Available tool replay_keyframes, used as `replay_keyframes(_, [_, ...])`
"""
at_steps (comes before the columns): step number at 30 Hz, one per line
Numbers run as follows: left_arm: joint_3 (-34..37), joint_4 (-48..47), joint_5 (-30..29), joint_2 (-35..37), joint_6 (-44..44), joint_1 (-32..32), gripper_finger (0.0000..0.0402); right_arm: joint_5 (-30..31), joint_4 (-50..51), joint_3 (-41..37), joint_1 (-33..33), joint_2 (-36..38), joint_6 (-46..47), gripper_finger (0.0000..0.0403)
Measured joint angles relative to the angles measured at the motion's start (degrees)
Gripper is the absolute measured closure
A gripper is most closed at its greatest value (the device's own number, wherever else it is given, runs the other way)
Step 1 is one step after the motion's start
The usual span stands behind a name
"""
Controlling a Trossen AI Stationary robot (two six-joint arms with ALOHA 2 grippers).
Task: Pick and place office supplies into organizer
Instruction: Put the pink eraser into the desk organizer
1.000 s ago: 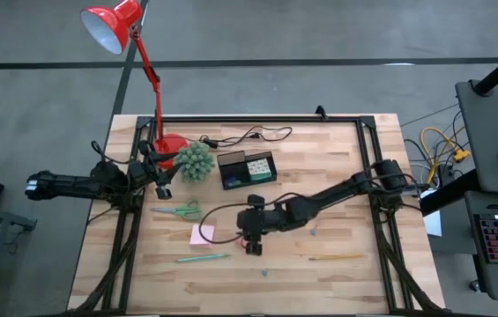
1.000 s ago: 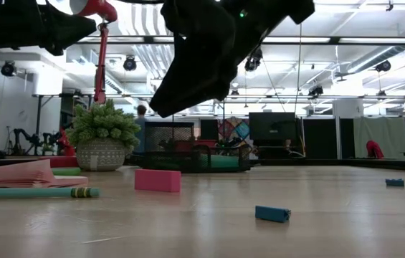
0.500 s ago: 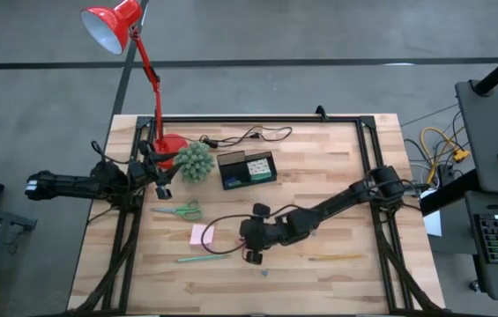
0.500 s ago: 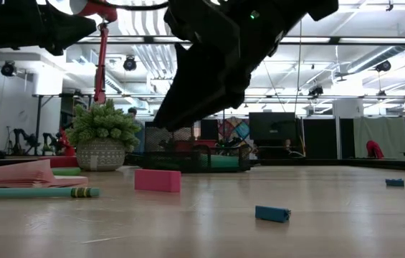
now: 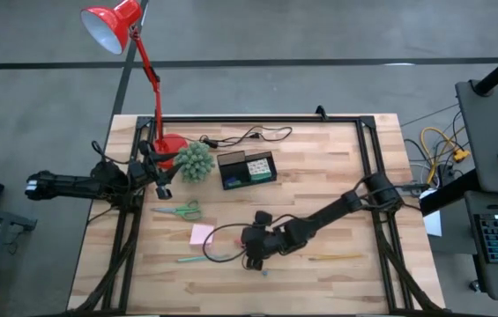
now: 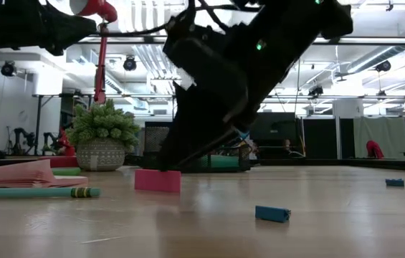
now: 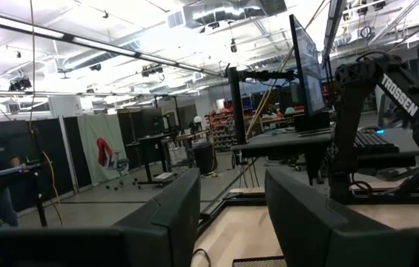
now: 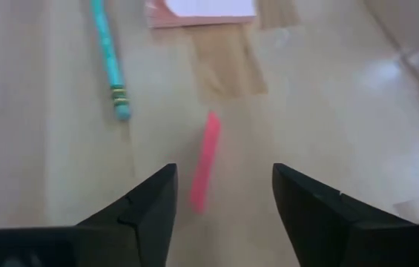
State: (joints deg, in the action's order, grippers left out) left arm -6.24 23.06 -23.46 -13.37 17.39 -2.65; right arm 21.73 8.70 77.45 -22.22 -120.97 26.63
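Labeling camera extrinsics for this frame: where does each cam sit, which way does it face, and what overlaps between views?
High: above the table, facing straight down; both arms, organizer.
Low: at table-top height, facing level across into the room; right arm overhead.
Left wrist: on the left arm, facing the room; open left gripper.
Right wrist: on the right arm, facing down; open right gripper over the pink eraser.
Shared: eraser in low and right wrist; green pen in high too.

Pink eraser (image 8: 204, 162) — teal pencil (image 8: 109, 59), pink pad (image 8: 202, 11), wood-tone table (image 8: 46, 148).
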Motion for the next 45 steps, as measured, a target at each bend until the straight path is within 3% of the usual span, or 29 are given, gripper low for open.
replay_keyframes(7, [0.0,0.0,0.0,-0.1,0.0,0.0,0.0262,0.4,0.0,0.0,-0.1,-0.1,0.0,0.0172])
replay_keyframes(30, [0.0,0.0,0.0,-0.3,0.0,0.0,0.0262,-0.3,-2.6,0.2,-0.7,-3.5,0.4,0.0175])
replay_keyframes(35, [0.0,0.0,0.0,-0.2,0.0,0.0,0.0262,3.3,-3.4,0.1,-0.5,-3.6,0.4,0.0181])
replay_keyframes(45, [0.0,0.0,0.0,-0.3,0.0,0.0,0.0262,3.8,-3.3,0.0,0.2,-3.7,1.3,0.0217])
